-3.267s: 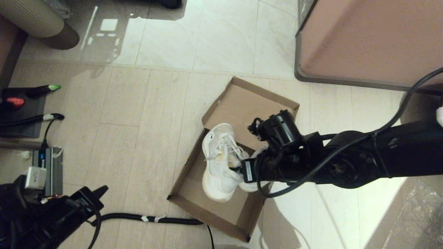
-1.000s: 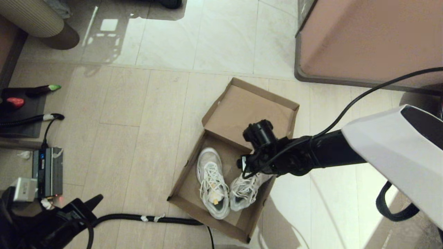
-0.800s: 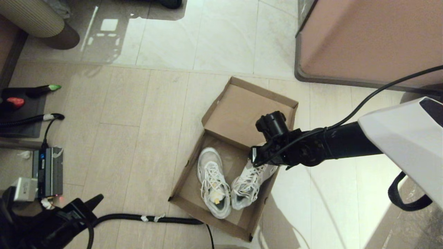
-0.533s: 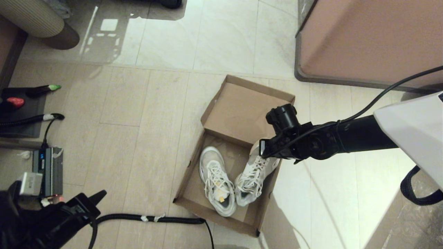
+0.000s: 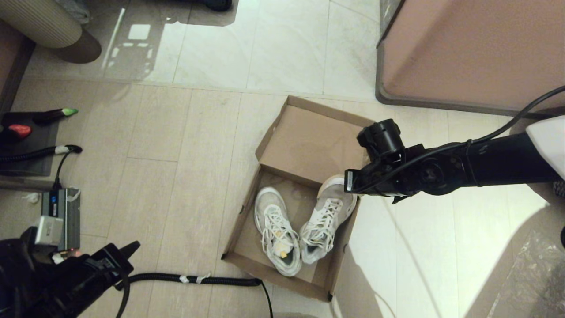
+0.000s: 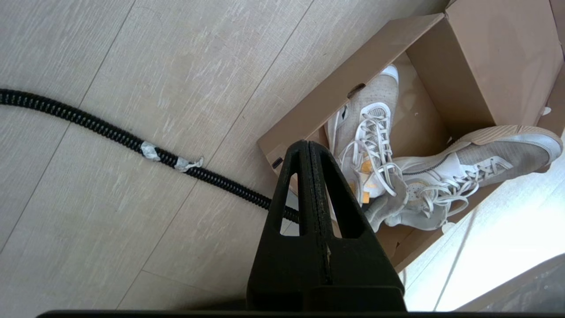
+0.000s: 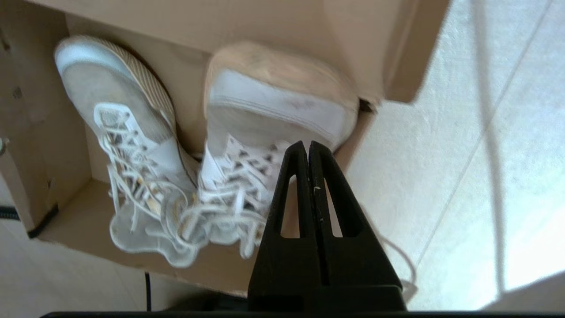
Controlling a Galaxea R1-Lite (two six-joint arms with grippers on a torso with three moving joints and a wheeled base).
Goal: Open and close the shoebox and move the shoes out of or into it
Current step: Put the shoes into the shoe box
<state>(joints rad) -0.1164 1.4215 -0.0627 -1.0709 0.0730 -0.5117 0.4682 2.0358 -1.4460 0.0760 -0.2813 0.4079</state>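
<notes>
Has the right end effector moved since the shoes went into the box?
Yes. The right end effector has drawn back rightward, toward the shoebox right wall, fingers shut.

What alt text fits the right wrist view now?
The shut right gripper hangs empty above the open shoebox, where both shoes lie; one toe rides up on the box's wall beside pale floor tiles.

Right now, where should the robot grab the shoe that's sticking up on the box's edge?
Probably the tilted shoe by its heel collar, coming from above: that opening faces up, giving the fingers a rim to pinch, while its toe rides on the shoebox wall.
</notes>
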